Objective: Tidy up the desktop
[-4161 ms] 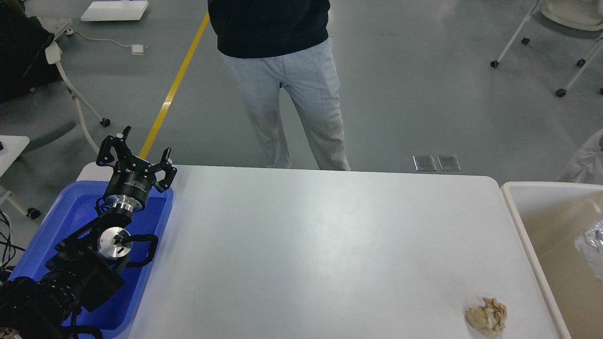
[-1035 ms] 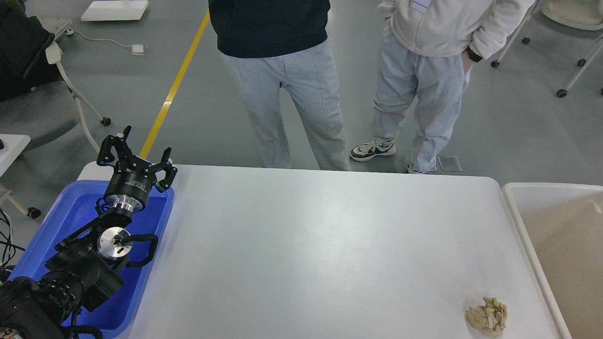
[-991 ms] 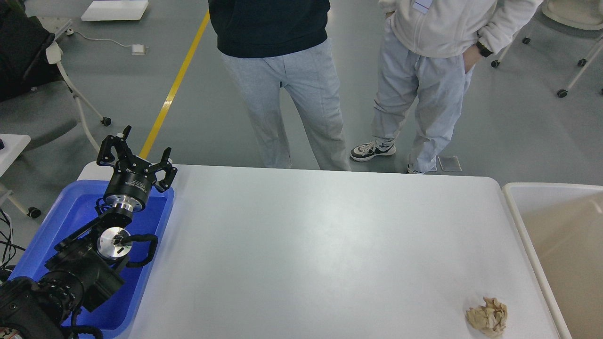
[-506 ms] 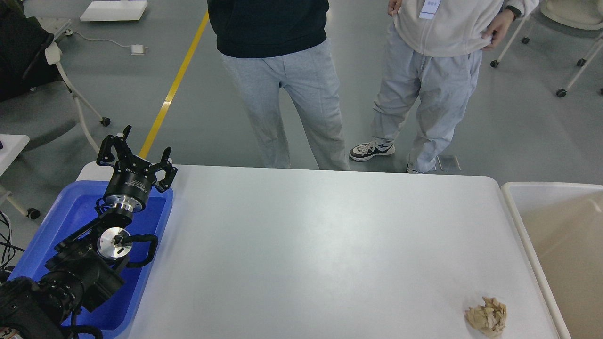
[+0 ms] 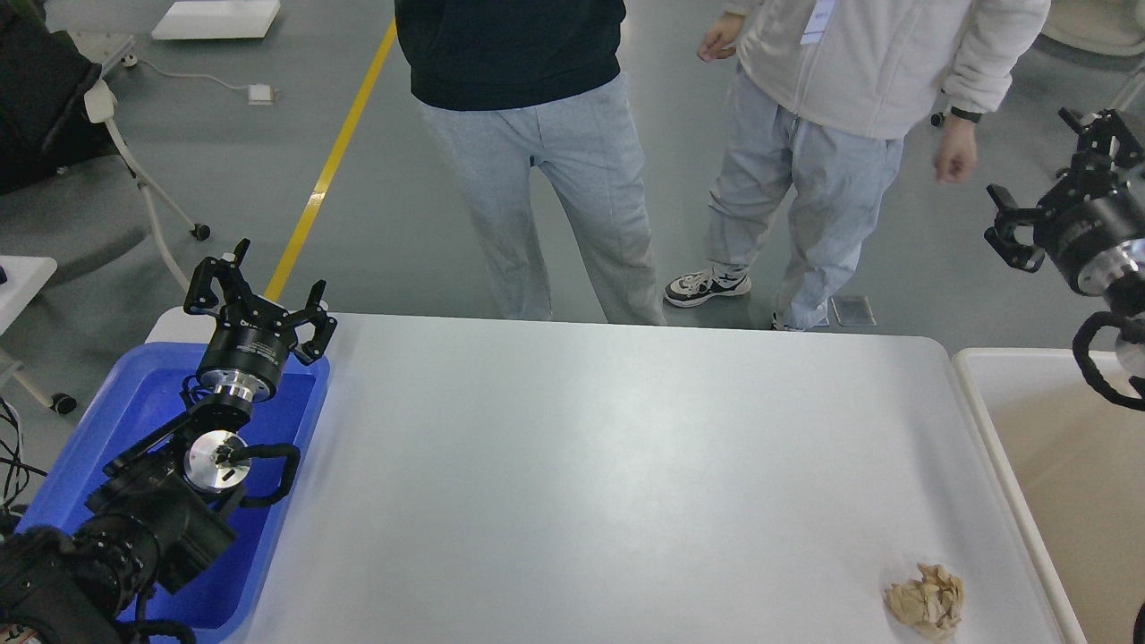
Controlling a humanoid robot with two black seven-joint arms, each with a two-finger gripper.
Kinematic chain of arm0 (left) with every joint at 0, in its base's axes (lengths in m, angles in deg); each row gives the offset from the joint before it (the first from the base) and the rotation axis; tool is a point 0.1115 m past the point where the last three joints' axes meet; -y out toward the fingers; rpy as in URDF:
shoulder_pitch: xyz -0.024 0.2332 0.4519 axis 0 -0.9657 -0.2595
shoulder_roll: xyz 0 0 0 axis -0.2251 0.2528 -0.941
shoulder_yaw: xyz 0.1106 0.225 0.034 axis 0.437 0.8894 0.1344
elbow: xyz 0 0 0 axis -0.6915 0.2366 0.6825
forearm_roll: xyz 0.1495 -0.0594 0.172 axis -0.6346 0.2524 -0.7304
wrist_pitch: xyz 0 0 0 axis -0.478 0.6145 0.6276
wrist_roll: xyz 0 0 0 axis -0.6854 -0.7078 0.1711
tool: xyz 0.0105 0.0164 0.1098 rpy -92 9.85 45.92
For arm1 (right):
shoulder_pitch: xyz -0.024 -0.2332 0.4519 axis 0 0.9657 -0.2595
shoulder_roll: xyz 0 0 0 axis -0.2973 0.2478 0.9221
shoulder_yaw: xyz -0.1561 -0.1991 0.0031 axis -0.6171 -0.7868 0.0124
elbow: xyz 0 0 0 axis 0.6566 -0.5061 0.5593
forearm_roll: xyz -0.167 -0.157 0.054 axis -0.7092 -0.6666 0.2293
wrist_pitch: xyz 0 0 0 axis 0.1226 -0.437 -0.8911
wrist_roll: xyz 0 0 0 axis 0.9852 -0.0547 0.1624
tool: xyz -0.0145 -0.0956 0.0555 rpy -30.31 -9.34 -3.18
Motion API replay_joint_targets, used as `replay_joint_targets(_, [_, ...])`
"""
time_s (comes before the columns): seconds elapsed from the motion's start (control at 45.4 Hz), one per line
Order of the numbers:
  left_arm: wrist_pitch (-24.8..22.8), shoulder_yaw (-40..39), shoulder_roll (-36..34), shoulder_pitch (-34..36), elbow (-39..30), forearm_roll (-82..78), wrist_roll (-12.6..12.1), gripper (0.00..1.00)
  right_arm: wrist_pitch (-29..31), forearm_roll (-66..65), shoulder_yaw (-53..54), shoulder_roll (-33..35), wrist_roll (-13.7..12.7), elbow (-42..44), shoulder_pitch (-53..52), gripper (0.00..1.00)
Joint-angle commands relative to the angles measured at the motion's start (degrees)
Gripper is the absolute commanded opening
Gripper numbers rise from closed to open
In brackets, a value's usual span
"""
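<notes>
As right hand (image 5: 1060,192), fingers spread & empty, swings into frame upper right, crumpled paper (image 5: 925,600) awaits pickup lower right on worktop (image 5: 581,465); left hand (image 5: 258,300) idles, fingers spread.

Desk (image 5: 626,465): smooth white laminate look, faint sheen. Crumpled wad (image 5: 925,601): tan paper, rough, creased, matt. Blue tray (image 5: 134,394): glossy moulded plastic. Beige bin (image 5: 984,367): smooth plastic, dull satin (inner wall only partly seen). Left gripper (image 5: 253,297): matt black, polished metal ring behind wrist. Right gripper (image 5: 1055,179): same black finish, bright metal collar. Floor (image 5: 805,250): grey, smooth, low gloss.
</notes>
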State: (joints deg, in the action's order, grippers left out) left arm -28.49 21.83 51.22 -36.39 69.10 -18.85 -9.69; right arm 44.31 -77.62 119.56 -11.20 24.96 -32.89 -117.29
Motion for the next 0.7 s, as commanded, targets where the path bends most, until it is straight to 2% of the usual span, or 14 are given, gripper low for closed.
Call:
replay_joint_targets(0.0, [0.0,-0.1,0.0,0.0,0.0,0.0,-0.1,1.0,0.7,-2.7,6.4,-1.6,8.1,-7.5,7.8,1.0])
replay_joint_targets(0.066, [0.0,-0.1,0.0,0.0,0.0,0.0,0.0,1.0,1.0,-2.7,6.0,-3.5,9.4,-7.5,9.8,1.0])
replay_joint_targets(0.264, [0.0,-0.1,0.0,0.0,0.0,0.0,-0.1,1.0,2.9,-2.8,6.1,-8.2,9.5,-6.4,16.2,1.0])
replay_joint_targets(0.55, [0.0,-0.1,0.0,0.0,0.0,0.0,-0.1,1.0,2.6,-2.7,6.0,-14.4,9.5,0.4,15.9,1.0])
replay_joint_targets(0.683, [0.0,0.0,0.0,0.0,0.0,0.0,0.0,1.0,2.8,-2.7,5.9,-14.6,9.5,0.5,15.8,1.0])
